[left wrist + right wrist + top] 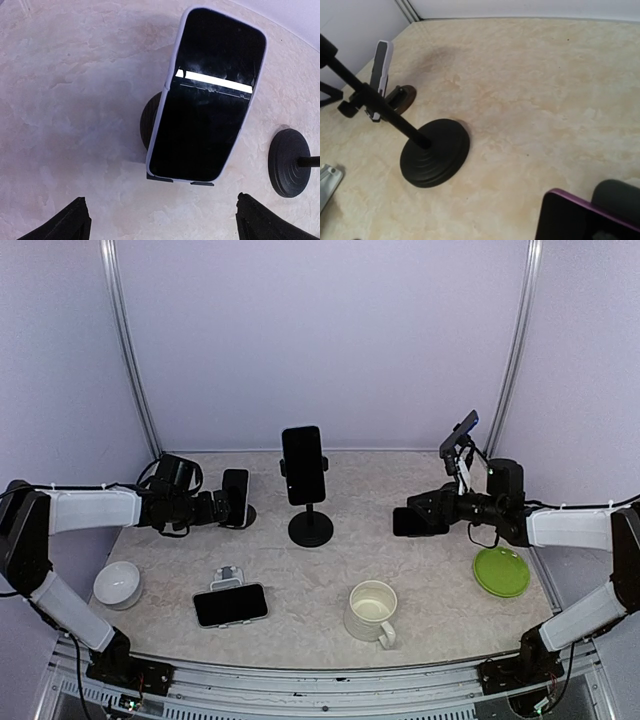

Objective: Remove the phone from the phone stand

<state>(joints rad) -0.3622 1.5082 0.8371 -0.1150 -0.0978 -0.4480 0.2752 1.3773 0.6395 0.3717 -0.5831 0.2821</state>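
Phone (210, 100) propped on low phone stand (150, 119) at left of table (60, 100), facing left claw (160, 212), released and spread wide, short of contact. Approach step, grasp not yet made. Next: advance, clamp both long edges, lift clear of cradle lip. Right claw (430, 515) open near purple-cased phone (570, 220).

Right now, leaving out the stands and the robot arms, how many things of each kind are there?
Phones: 5 (left phone, centre phone, front phone, right rear phone, purple-edged phone)
Mugs: 1 (cream mug)
Bowls: 1 (white bowl)
Plates: 1 (green plate)
Total: 8
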